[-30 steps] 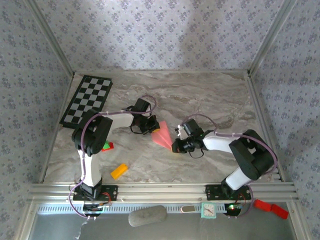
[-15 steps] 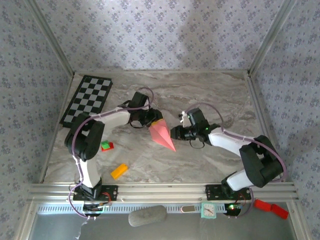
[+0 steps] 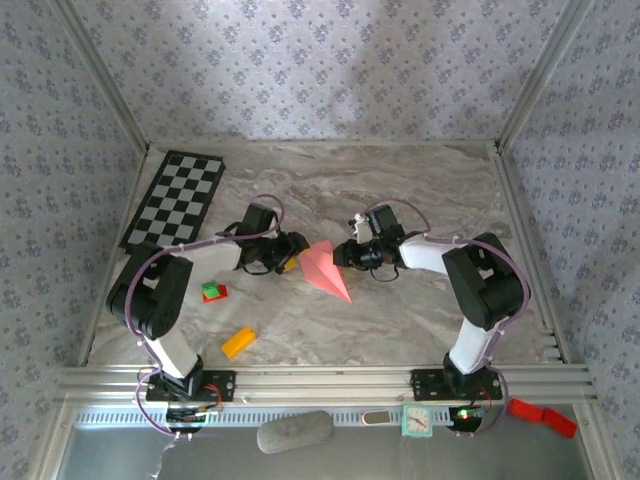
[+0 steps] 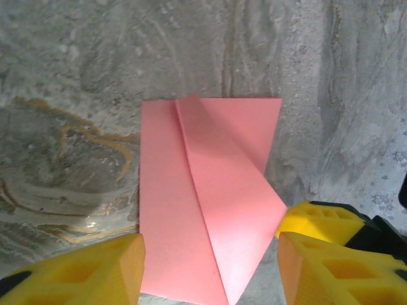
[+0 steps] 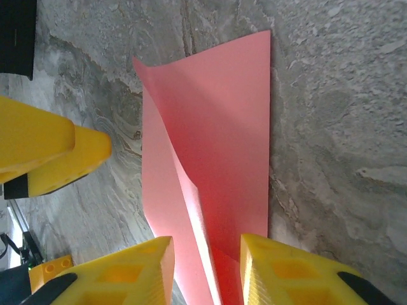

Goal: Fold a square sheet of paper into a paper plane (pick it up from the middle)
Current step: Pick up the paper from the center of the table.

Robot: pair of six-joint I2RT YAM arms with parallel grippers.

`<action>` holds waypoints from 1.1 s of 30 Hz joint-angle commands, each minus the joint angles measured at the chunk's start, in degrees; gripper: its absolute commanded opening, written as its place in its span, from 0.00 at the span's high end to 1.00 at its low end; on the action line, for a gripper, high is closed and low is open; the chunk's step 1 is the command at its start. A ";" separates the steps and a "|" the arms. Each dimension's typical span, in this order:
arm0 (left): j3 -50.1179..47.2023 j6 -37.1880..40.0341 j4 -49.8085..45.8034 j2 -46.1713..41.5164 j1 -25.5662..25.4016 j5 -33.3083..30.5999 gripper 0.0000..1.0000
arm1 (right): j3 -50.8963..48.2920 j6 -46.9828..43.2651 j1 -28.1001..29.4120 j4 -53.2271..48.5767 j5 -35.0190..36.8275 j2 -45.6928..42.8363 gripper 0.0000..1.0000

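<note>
Both grippers, clamped shut a second ago, now stand partly open. The left gripper (image 3: 289, 265) has backed leftward to the wide end of the paper plane (image 3: 325, 272), and the right gripper (image 3: 342, 255) straddles its raised crease. The plane lies mid-frame on the marble table (image 3: 430, 200), its long axis diagonal and its nose pointing lower right.

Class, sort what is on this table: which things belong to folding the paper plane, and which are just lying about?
Belong to the job: pink paper plane, left gripper, right gripper.
Lying about: checkerboard, orange block, red-and-green block.
</note>
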 commanded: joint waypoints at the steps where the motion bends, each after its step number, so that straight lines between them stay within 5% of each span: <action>1: -1.00 -1.24 3.60 -2.46 0.30 1.37 0.43 | 1.66 -1.46 0.14 1.05 -3.38 1.81 0.70; 16: -4.28 -0.94 7.35 -7.99 2.32 3.64 0.39 | 0.88 0.30 -0.39 7.56 -6.35 -0.70 0.99; 25: -8.21 0.36 18.67 -17.60 1.02 3.83 0.15 | -0.16 12.06 -1.89 15.89 -9.82 -12.05 1.00; 33: -7.42 -0.14 29.44 -20.62 -2.29 6.92 0.17 | -0.69 25.87 -3.06 28.68 -12.58 -16.30 1.00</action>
